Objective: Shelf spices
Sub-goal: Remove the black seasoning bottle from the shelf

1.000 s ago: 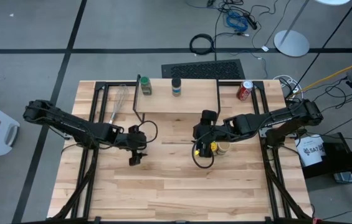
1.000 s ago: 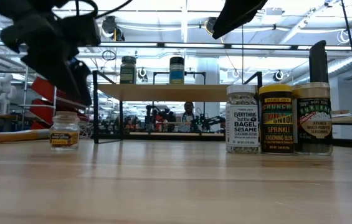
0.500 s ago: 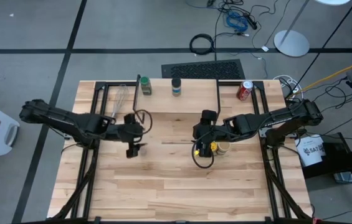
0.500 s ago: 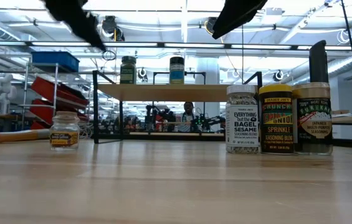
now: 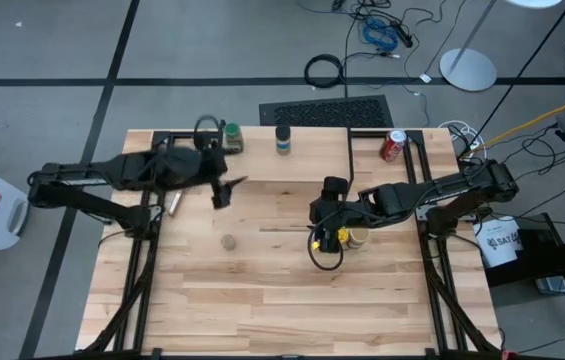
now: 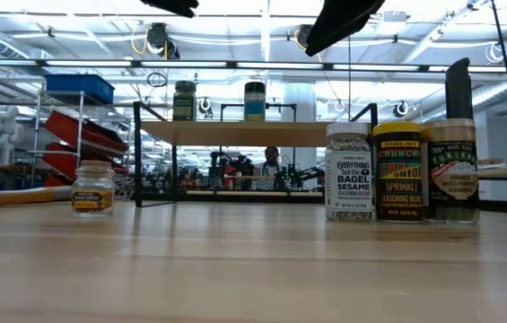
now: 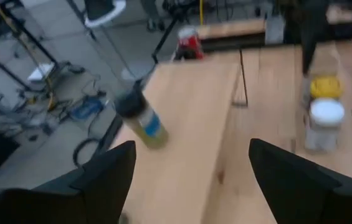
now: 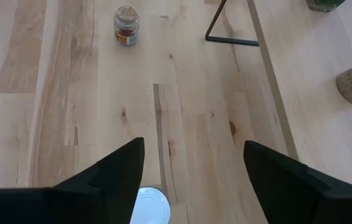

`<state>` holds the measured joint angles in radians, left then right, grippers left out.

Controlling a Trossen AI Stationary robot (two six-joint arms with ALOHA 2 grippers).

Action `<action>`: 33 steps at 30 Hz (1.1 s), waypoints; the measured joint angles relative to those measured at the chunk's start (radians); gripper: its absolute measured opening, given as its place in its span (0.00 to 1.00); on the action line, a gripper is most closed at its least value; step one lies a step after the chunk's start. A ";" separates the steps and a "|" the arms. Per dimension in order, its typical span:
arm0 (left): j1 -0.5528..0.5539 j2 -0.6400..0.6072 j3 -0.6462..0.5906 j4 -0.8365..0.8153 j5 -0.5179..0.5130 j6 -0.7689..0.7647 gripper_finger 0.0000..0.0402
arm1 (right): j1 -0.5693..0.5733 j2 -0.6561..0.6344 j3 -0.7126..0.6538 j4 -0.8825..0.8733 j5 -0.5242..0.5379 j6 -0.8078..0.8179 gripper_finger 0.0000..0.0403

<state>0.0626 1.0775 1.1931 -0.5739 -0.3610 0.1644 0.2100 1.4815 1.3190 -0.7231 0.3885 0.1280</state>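
Two jars (image 6: 184,100) stand on the shelf (image 6: 253,133); three tall jars (image 6: 401,171) cluster beside it.

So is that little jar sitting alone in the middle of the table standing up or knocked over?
Upright. The small jar stands on its base in the low view, lid on top, and the high view shows its round lid from above.

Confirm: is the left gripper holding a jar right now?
No. In the left wrist view the left gripper is open with nothing between its fingers, and the small brown-lidded jar stands alone on the table.
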 joint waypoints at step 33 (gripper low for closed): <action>0.424 0.316 -0.001 0.440 0.480 0.213 0.80 | -0.007 0.000 0.000 -0.029 0.002 -0.002 0.65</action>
<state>0.4862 1.3939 1.1923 -0.1344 0.1194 0.3778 0.2028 1.4815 1.3190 -0.7517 0.3909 0.1257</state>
